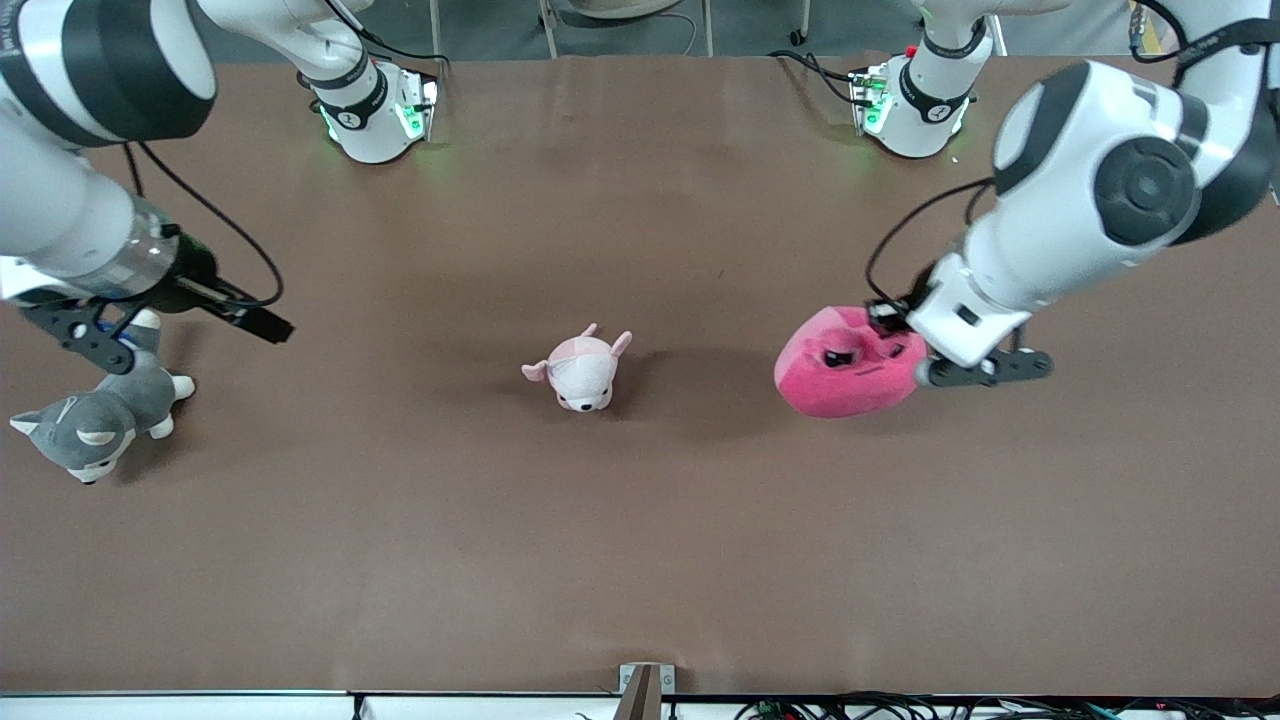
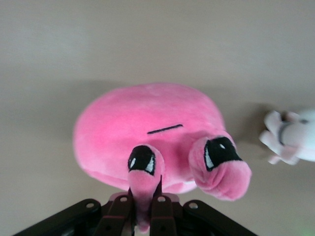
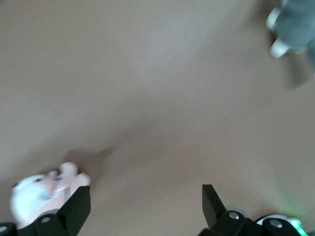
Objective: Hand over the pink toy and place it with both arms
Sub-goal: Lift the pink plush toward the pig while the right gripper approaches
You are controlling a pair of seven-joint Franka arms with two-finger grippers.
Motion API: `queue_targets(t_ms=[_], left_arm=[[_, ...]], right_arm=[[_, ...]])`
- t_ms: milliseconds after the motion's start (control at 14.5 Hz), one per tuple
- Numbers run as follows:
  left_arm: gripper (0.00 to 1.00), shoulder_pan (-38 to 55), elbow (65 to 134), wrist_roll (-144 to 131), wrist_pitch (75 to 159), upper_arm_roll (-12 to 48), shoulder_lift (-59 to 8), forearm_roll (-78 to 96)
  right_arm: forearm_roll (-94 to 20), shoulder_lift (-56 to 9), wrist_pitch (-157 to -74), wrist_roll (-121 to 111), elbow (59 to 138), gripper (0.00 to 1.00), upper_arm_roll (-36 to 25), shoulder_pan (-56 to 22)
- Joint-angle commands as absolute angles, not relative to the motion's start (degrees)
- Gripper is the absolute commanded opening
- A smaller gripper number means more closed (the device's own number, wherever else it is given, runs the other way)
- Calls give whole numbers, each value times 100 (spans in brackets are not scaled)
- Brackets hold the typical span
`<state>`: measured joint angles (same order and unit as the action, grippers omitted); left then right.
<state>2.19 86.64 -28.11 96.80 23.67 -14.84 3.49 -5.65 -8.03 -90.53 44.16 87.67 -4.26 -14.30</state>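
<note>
The pink toy [image 1: 840, 370], a big round hot-pink plush with dark eyes, is at the left arm's end of the table. My left gripper [image 1: 905, 345] is at its top and is shut on a soft pink nub of the toy [image 2: 143, 191], just under one black eye. In the left wrist view the toy's body [image 2: 147, 123] fills the middle. My right gripper [image 1: 95, 335] hangs open at the right arm's end of the table, above a grey plush. Its two black fingertips [image 3: 78, 206] stand wide apart with only bare table between them.
A small pale pink-and-white animal plush [image 1: 580, 370] lies mid-table and shows in both wrist views [image 2: 290, 135] [image 3: 42, 194]. A grey-and-white husky plush [image 1: 95, 420] [image 3: 295, 27] lies beneath the right gripper. Brown tabletop [image 1: 640, 560] stretches toward the front camera.
</note>
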Motion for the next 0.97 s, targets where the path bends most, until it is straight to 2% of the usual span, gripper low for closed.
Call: queue_targets(t_ms=[0,276,552,897], left_arm=[[6,324,8482,-3215,9554,3021,-1547,369],[6,1272,8025,-4093,9623,3208,-1801,369],[6,2125,7761,-4929,10211,3164,-2179,343],[6,2592,7761,-5405,10459,3164,-2426,308]], right_arm=[[-1115,-712,-9140,5253,8798,100,-466,-1634],[-1125,-703,-9412,6527,8833,100,-466,-2283],[-1432,-694,-9527,7767,8947,100,-466,-2855],[-1678,-204,-9974,8708,9859,100,-466,-3374]])
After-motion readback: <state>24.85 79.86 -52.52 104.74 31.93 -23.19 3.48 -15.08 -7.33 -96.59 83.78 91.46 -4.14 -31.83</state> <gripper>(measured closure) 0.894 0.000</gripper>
